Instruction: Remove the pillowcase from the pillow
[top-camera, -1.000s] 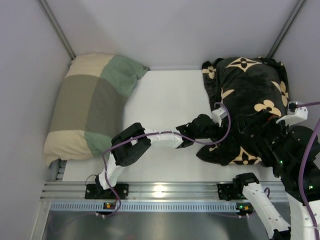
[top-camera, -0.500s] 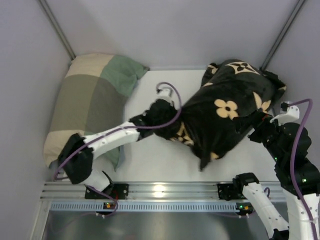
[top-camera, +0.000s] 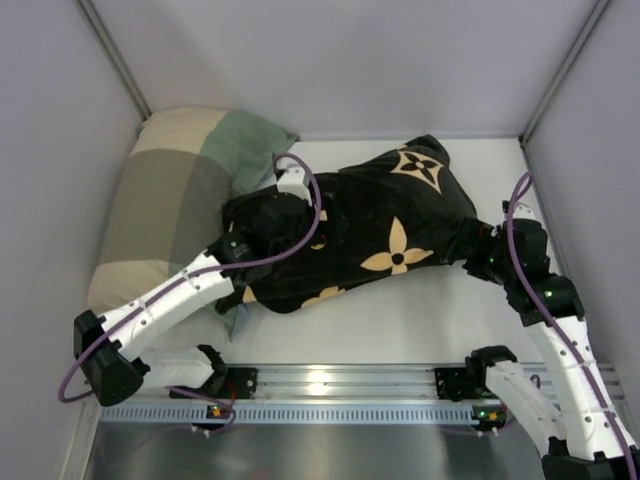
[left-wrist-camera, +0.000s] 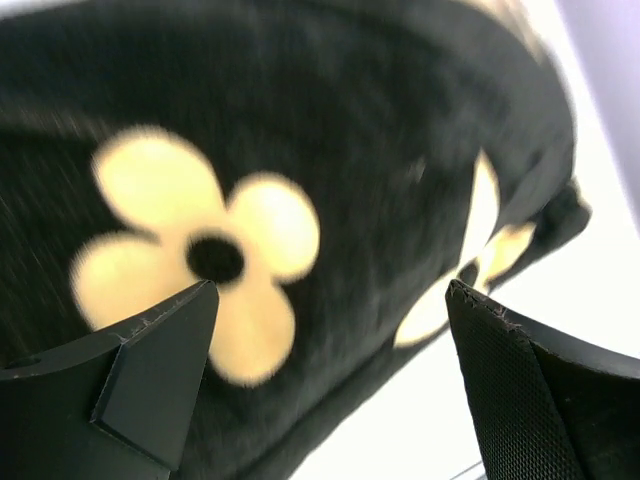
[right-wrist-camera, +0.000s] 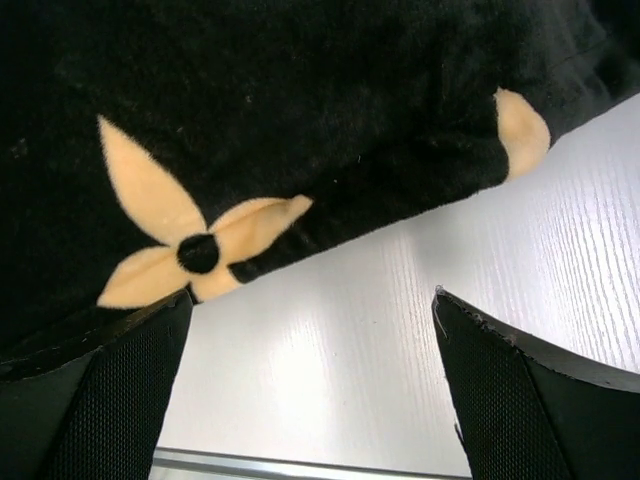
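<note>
The black pillowcase (top-camera: 370, 225) with tan flower motifs lies stuffed and plump across the middle of the white table (top-camera: 400, 330). The pillow itself is hidden; only the cover shows. My left gripper (top-camera: 262, 215) sits at the cover's left end. In the left wrist view this gripper (left-wrist-camera: 328, 300) is open, with the pillowcase (left-wrist-camera: 330, 130) blurred just beyond its fingers and filling the picture. My right gripper (top-camera: 478, 255) is at the cover's right end. Seen from the right wrist, that gripper (right-wrist-camera: 312, 300) is open over bare table, the pillowcase (right-wrist-camera: 300, 100) edge lying just past its fingertips.
A green and beige checked pillow (top-camera: 170, 200) leans in the back left corner, touching the black cover's left end. Grey walls close in the table on the left, back and right. A metal rail (top-camera: 330, 380) runs along the near edge.
The stuffed cover has been dragged from the right side to the middle of the table. My left gripper shut on it, went left with it, then opened. The right arm came down and slightly left.
</note>
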